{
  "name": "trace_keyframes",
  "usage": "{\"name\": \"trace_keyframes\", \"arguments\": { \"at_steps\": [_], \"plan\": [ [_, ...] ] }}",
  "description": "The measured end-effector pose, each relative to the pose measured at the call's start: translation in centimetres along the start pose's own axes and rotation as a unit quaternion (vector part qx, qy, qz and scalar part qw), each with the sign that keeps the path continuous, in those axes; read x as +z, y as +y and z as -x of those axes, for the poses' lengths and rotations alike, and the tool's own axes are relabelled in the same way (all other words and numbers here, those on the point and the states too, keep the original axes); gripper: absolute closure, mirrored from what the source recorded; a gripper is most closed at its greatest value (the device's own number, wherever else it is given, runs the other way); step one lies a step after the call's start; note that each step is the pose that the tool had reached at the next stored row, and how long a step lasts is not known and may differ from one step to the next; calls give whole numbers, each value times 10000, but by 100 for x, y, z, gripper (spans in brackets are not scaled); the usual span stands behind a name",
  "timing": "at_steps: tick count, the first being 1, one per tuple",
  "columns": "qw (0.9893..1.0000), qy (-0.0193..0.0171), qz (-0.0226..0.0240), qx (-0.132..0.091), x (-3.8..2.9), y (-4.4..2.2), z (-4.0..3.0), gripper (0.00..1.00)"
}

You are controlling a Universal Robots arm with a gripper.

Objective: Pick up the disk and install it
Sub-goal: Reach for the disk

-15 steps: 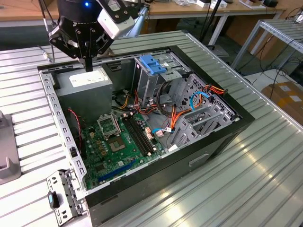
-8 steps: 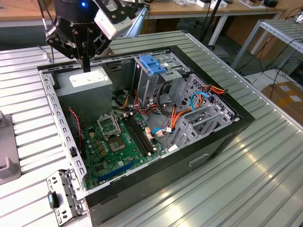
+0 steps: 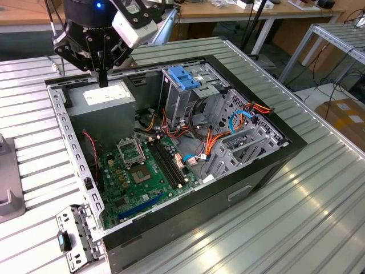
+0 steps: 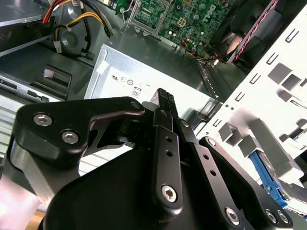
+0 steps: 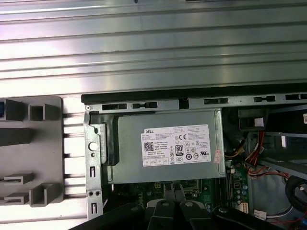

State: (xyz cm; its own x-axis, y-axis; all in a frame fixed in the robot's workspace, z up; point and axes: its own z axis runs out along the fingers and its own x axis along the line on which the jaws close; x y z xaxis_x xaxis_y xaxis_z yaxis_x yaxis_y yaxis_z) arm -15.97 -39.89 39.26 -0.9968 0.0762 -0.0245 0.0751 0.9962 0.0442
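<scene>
A strip of the disk (image 4: 264,177), its bright blue frame against silver-grey metal, shows in the second wrist view, tucked under the pale grey slotted holder (image 4: 268,96). It sits outside the open computer case (image 3: 239,194) and is not touching the tool. The gripper (image 3: 102,83) hangs in the upper left of the exterior view, over the grey power supply (image 3: 105,97) in the case's corner. Its black fingers (image 4: 164,98) are drawn together with nothing between them. In the first wrist view the power supply carries a white label (image 5: 176,146) with fine black print and certification marks. The green motherboard (image 3: 137,171) lies near the bottom edge. The case rests on a ribbed aluminium table (image 3: 319,217), with the holder at the exterior view's left edge and wooden benches (image 3: 228,11) along the top.
</scene>
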Motion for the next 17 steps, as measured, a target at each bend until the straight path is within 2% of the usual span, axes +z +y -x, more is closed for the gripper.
{"name": "trace_keyframes", "arguments": {
  "at_steps": [17],
  "plan": [
    [10000, 0, 0, 1, -1, -4, -54, 90]
  ]
}}
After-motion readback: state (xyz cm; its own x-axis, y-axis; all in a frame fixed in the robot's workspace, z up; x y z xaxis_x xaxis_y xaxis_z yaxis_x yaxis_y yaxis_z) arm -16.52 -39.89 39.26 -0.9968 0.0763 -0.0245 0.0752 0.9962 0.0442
